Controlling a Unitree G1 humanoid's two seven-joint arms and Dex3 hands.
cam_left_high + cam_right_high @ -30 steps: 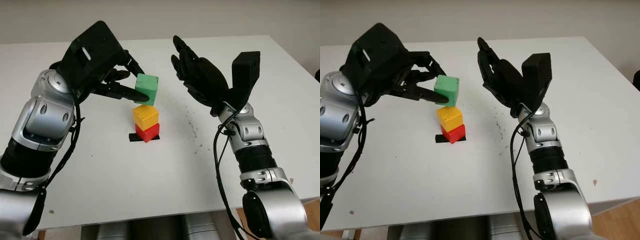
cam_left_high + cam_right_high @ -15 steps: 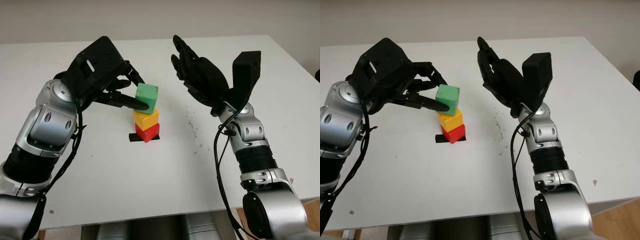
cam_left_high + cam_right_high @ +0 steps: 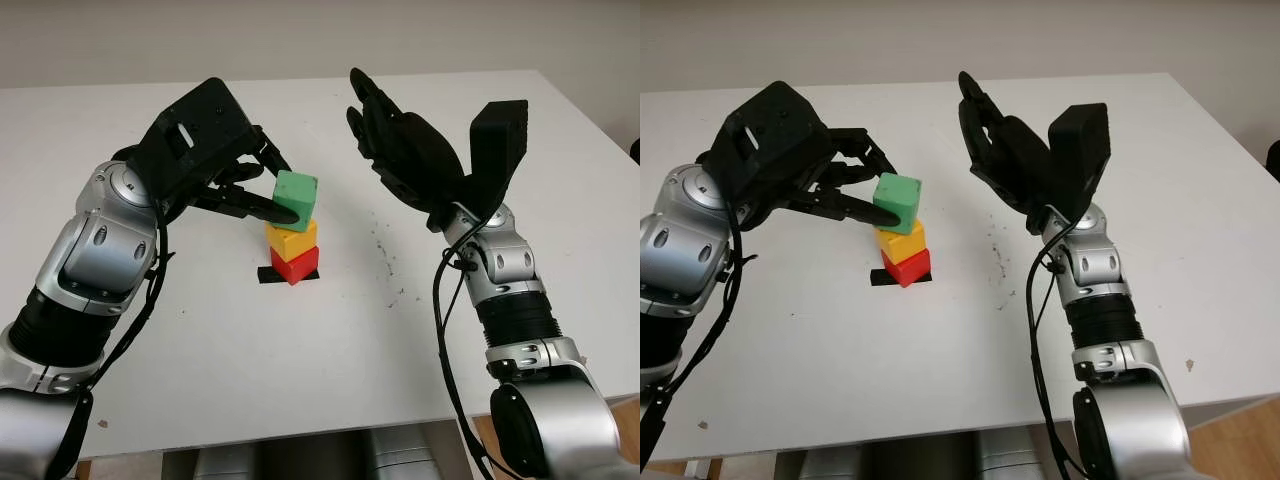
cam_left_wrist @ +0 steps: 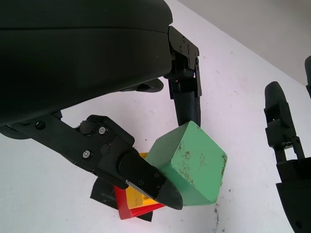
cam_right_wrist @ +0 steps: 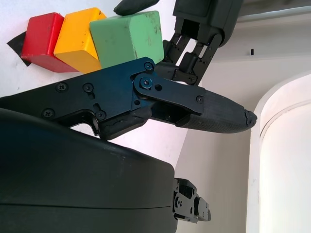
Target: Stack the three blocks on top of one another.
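Note:
A red block [image 3: 296, 267] sits on a black tape mark [image 3: 269, 275] in the middle of the white table [image 3: 300, 360]. On top of it is a yellow block [image 3: 291, 239]. A green block [image 3: 296, 194] sits on the yellow one, slightly tilted and turned. My left hand [image 3: 281, 187] is shut on the green block, one finger in front of it and one behind. The left wrist view shows the green block [image 4: 189, 162] between the fingertips [image 4: 160, 191] above the yellow block [image 4: 138, 196]. My right hand [image 3: 390, 135] is open, raised to the right of the stack, apart from it.
The table's far edge [image 3: 330, 80] runs behind the hands. A wall lies beyond it. Small dark specks [image 3: 385, 255] mark the table right of the stack. The right forearm [image 3: 505, 290] rises from the bottom right.
My left hand has lowered the green block from above the stack down onto the yellow block. The right hand has shifted slightly right.

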